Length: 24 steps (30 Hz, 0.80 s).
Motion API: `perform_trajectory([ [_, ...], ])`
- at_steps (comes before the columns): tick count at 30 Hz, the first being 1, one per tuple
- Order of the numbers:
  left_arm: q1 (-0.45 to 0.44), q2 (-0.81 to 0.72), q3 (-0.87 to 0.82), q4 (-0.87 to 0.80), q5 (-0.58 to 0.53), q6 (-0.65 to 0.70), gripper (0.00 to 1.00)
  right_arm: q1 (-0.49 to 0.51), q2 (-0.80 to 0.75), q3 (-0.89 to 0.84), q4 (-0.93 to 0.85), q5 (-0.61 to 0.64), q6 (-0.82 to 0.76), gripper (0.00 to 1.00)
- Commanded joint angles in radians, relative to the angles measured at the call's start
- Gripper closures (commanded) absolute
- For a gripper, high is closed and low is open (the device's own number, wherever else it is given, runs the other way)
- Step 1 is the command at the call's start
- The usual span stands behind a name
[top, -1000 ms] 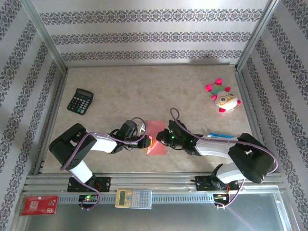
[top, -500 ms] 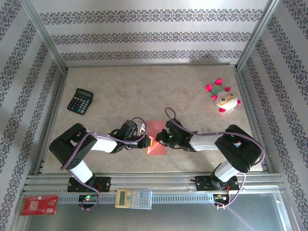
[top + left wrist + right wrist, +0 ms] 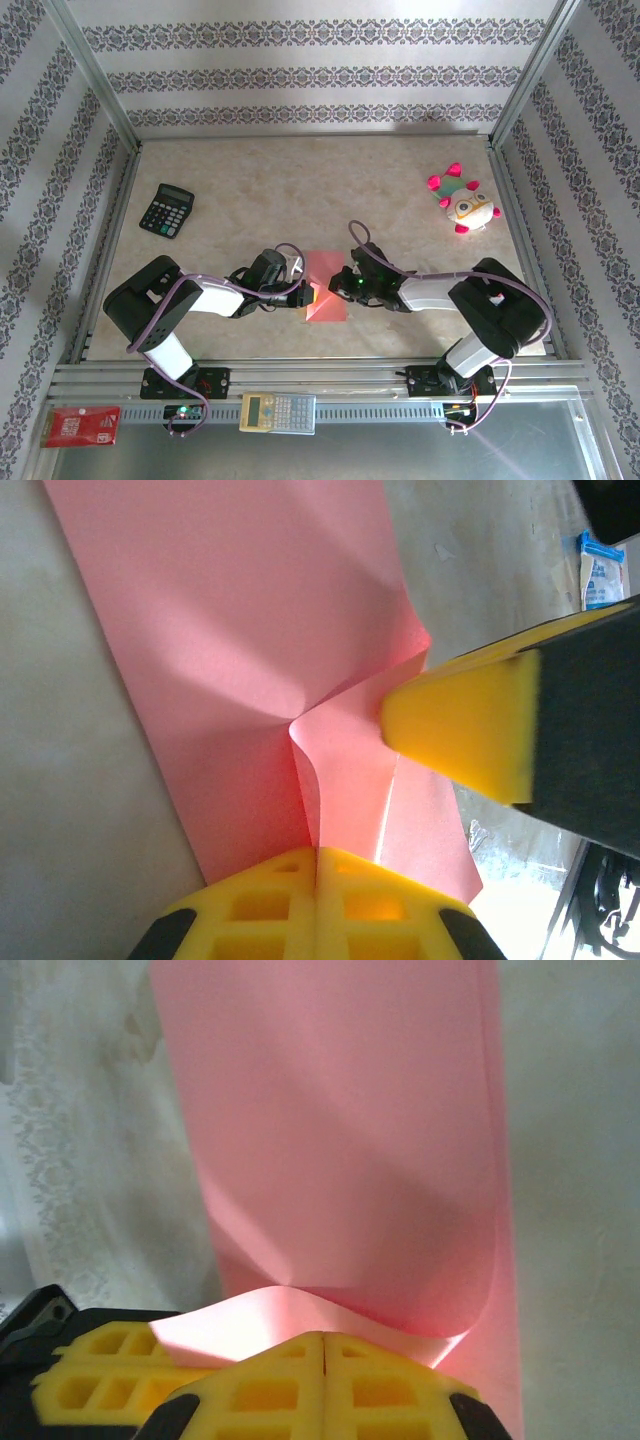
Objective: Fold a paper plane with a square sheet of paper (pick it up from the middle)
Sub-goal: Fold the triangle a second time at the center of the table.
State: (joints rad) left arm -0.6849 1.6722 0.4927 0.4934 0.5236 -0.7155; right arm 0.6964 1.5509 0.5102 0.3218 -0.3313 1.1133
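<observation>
Your right claw [image 3: 323, 1340] has shifted slightly on the square sheet of paper [image 3: 330, 1140]. It presses on the paper while the left claw [image 3: 317, 855] pinches the paper's edge, so a fold looks underway.

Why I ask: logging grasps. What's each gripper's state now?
Left gripper: closed, pinching the salmon-pink paper sheet.
Right gripper: closed, empty, pressing on the same sheet.

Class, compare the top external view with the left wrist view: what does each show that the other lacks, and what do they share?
Top external adds the black calculator, plush toy and red card. Left wrist adds the raised buckle where the left gripper pinches the square sheet of paper. Both show that pink sheet, held by the left gripper.
</observation>
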Motion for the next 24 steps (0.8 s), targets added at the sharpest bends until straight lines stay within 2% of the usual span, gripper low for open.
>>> perform_trajectory([
  [1, -0.018, 0.134, -0.009, -0.127, -0.089, 0.033, 1.00, 0.025, -0.047, 0.005, -0.013, -0.012, -0.021, 1.00],
  [7, -0.018, 0.135, -0.011, -0.126, -0.089, 0.033, 1.00, 0.095, -0.033, -0.008, 0.011, 0.025, 0.026, 1.00],
  [12, -0.018, 0.136, -0.011, -0.127, -0.088, 0.035, 1.00, 0.113, 0.021, -0.016, 0.029, 0.041, 0.039, 1.00],
  [19, -0.017, 0.137, -0.011, -0.134, -0.087, 0.041, 1.00, 0.049, 0.036, -0.051, 0.020, 0.031, 0.009, 1.00],
  [24, -0.018, 0.138, -0.011, -0.134, -0.089, 0.044, 1.00, 0.000, -0.034, -0.056, -0.037, 0.022, -0.018, 1.00],
])
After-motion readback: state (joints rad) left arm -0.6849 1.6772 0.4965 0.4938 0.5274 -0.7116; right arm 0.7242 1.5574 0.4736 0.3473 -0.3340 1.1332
